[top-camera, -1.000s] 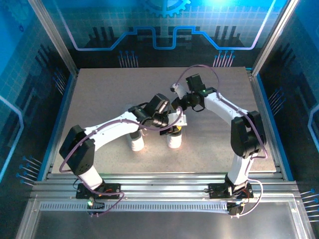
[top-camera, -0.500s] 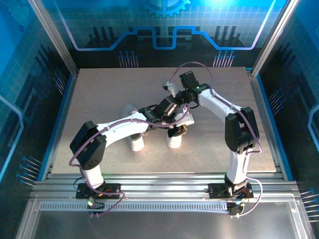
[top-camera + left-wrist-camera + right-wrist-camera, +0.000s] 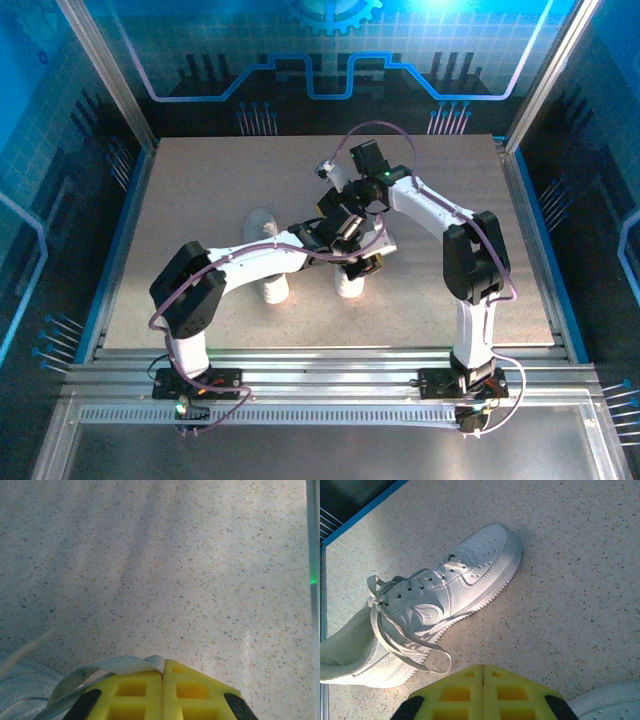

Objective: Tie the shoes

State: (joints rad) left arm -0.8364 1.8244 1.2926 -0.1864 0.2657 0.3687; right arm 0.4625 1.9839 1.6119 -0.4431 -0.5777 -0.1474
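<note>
The shoes are two small white sneakers. In the right wrist view the left shoe (image 3: pixel 450 587) lies on the table with its laces (image 3: pixel 415 647) tied in a bow, and a bit of the other shoe (image 3: pixel 612 700) shows at the bottom right. In the top view both arms cross above the shoes (image 3: pixel 262 228) (image 3: pixel 350 285). My left gripper (image 3: pixel 162 667) is shut on a flat white lace (image 3: pixel 107 667) that trails off to the left. My right gripper (image 3: pixel 482 670) is shut with nothing between its yellow fingers, just off that shoe's sole.
The speckled table (image 3: pixel 200 190) has a blue raised edge (image 3: pixel 360 512) and metal frame rails (image 3: pixel 125 235) at its sides. The two forearms overlap at mid-table (image 3: pixel 340 215). A rail with a green light (image 3: pixel 313 580) stands at the right.
The left arm has swung right and away, uncovering the left shoe's toe. The right gripper has moved left over the shoes, so the arms now cross more closely.
</note>
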